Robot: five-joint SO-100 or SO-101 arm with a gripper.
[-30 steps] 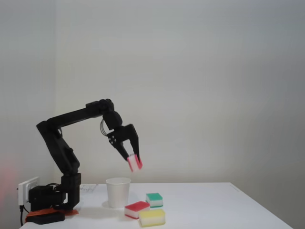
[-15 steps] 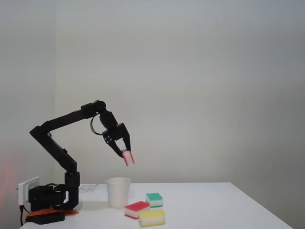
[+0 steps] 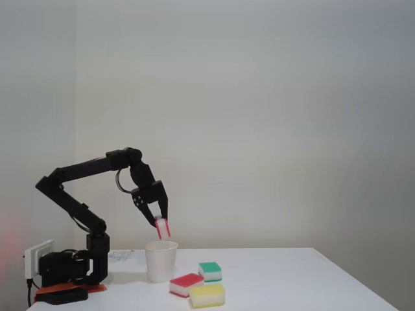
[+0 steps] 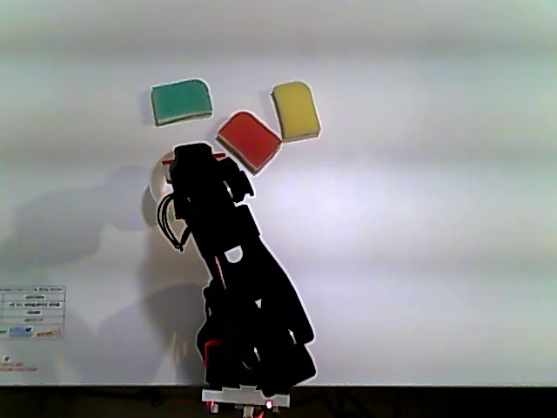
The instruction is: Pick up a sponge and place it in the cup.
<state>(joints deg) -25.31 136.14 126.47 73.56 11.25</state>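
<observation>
Showing a white table and a bare pale wall, with one black arm working at the table's left end in the fixed view.

Surface: a white table point(image 3: 272, 272) is filling the lower part of the fixed view; in the other view, which is looking down, it is spreading across the whole picture.
Room: a plain pale wall point(image 3: 272, 116) is rising behind the table; a white power socket point(image 3: 37, 254) is sitting at 9 o'clock of the arm's base.
Paper: a small printed label point(image 4: 31, 312) is lying flat at 9 o'clock of the arm's base in the other view.
Cup: the cup point(image 3: 161, 260) is standing upright on the table just at 3 o'clock of the arm's base; whether anything is lying inside it cannot be told.
Gripper: the gripper point(image 3: 161, 228) is pointing down, its fingers clamping the sponge point(image 3: 163, 228) between them.
Sponge: it is hanging on end, directly at 12 o'clock above the cup's rim, very close to it; touching or not cannot be told.
Other sponges: a second red sponge point(image 3: 186, 284), a green-topped sponge point(image 3: 210, 271) and a yellow sponge point(image 3: 207, 295) are lying clustered on the table at 4 o'clock of the cup.
Arm: the arm point(image 4: 239, 279) is covering most of the cup in the other view.
</observation>
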